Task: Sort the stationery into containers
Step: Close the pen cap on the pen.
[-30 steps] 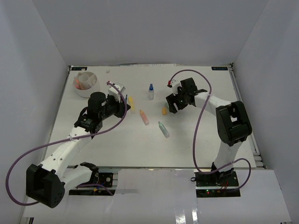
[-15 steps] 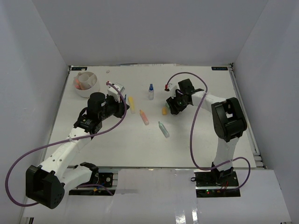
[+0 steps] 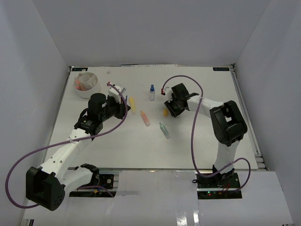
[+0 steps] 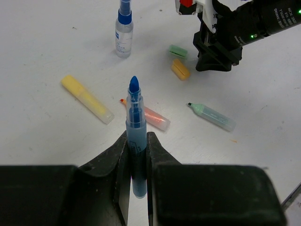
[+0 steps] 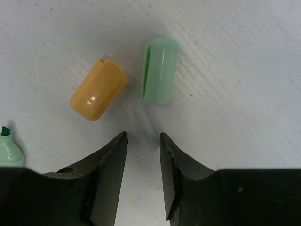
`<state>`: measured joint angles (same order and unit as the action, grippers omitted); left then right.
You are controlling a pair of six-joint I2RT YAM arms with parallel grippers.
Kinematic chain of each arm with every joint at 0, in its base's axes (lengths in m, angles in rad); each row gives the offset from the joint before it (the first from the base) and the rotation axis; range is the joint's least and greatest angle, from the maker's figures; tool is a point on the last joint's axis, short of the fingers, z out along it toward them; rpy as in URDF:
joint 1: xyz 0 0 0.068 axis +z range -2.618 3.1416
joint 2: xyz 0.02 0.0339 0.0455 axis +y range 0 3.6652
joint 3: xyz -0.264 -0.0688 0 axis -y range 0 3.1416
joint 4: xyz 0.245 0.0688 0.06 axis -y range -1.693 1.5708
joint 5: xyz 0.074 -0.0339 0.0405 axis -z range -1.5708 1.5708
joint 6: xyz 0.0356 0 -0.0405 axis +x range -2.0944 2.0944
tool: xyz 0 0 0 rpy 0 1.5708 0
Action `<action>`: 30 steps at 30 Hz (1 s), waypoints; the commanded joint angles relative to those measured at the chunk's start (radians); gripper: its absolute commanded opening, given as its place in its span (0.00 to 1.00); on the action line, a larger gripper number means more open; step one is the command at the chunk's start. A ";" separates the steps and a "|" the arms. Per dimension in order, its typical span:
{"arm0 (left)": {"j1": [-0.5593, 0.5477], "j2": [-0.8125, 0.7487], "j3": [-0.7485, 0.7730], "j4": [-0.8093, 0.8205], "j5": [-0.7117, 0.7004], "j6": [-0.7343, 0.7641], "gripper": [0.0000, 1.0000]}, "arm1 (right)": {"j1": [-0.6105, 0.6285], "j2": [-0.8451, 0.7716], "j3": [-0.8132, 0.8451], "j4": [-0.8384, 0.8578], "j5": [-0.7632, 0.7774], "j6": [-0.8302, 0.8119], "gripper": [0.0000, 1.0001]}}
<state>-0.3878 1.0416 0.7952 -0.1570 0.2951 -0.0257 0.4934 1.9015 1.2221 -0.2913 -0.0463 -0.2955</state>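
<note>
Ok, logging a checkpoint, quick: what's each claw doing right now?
Left claw: closed on the uncapped blue plastic marker.
Right claw: open, gripping nothing, near the orange plastic cap.

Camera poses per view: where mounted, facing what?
Top external: high behind the bases, looking down on the white table; left arm and right arm show.
Left wrist: low, facing across the table; left fingers clamp a blue uncapped marker.
Right wrist: looking straight down; right fingers show.
Both wrist views share the orange plastic cap and green plastic cap.

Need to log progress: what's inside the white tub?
The white tub holds pinkish-orange items in its left compartment; too small to identify. Its near wall covers part of the floor.
</note>
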 commanded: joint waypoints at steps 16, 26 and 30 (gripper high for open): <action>0.006 -0.003 -0.002 0.010 0.015 0.006 0.00 | 0.066 0.004 0.016 -0.128 0.097 0.081 0.44; 0.006 0.001 -0.004 0.010 0.016 0.007 0.00 | 0.065 0.021 0.011 -0.123 0.131 0.087 0.43; 0.006 0.001 -0.004 0.008 0.016 0.007 0.00 | 0.060 0.011 -0.013 -0.117 0.184 0.084 0.42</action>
<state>-0.3878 1.0512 0.7933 -0.1570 0.2966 -0.0257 0.5591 1.8969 1.2381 -0.3618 0.0628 -0.2111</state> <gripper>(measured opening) 0.238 0.425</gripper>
